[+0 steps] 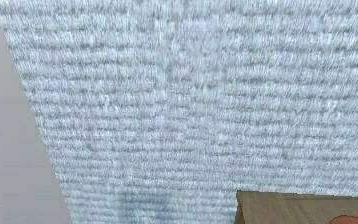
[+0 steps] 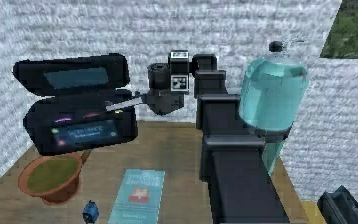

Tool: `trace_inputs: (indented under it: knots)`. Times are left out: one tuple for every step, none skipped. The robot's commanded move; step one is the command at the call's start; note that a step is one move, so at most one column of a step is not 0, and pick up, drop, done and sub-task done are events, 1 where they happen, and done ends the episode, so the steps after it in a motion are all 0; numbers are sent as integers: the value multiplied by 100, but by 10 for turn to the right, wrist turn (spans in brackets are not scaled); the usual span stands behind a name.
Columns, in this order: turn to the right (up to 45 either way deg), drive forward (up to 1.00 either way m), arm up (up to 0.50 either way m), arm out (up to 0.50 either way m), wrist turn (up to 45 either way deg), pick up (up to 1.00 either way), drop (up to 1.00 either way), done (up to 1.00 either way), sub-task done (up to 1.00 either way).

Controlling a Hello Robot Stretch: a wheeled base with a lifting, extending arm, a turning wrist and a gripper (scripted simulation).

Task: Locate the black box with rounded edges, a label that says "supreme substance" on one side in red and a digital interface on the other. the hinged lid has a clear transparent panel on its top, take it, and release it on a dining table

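A black box with rounded edges point(image 2: 79, 122) is held above a wooden table point(image 2: 177, 150) at the arm side view's left. Its hinged lid point(image 2: 72, 78) is raised, and the front face carries small coloured marks. The dark arm point(image 2: 227, 140) reaches up from the bottom edge, with two white marked squares point(image 2: 177, 72) at its far end. The gripper point(image 2: 117, 103) points left, its thin fingers point(image 2: 125, 100) at the box's right side. The box is raised above the table right at the fingers, so the gripper holds it.
On the same table are a terracotta bowl point(image 2: 52, 178), a teal book point(image 2: 139, 195), a small blue object point(image 2: 90, 210) and a tall teal bottle point(image 2: 272, 95) right of the arm. A grey textured wall point(image 1: 187, 90) is close ahead. A table corner point(image 1: 307, 208) shows at the forward view's bottom right.
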Motion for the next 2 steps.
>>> trace_inputs:
  knots:
    - [0,0,0,0,420,0,0,0,0]
    - [0,0,-4,0,0,0,0,0,0]
